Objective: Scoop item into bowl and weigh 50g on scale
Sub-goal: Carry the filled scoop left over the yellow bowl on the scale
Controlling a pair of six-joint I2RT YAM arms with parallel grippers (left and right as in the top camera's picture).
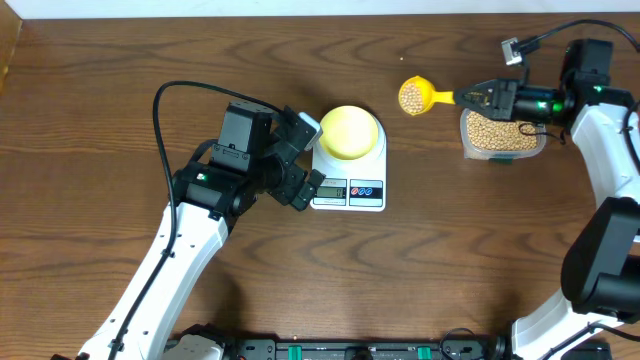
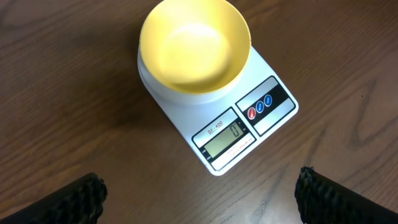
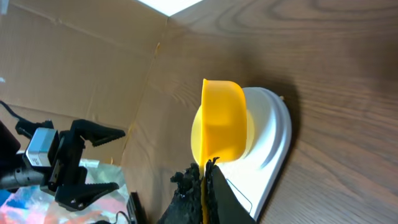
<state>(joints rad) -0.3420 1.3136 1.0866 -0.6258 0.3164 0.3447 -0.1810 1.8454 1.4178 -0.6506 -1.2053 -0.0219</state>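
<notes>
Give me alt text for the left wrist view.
An empty yellow bowl sits on a white scale whose display reads 0, on a wooden table. The left pincer shows black fingertips wide apart in the bottom corners.

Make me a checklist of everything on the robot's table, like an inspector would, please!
Surface: brown wood-grain table.
Job's things: pale yellow bowl sits empty on the white scale, whose display reads 0. Tan beans are heaped in the yellow scoop, with more in the clear container at the right.
Clutter: nothing seen.
Grippers: left gripper is beside the scale, jaws wide apart, holding nothing. Right gripper is shut on the scoop's handle, between container and bowl, not yet over the bowl.
Cables: black cable loops over the left arm. A connector cable hangs near the right arm.
Surroundings: brown cardboard beyond the table.
</notes>
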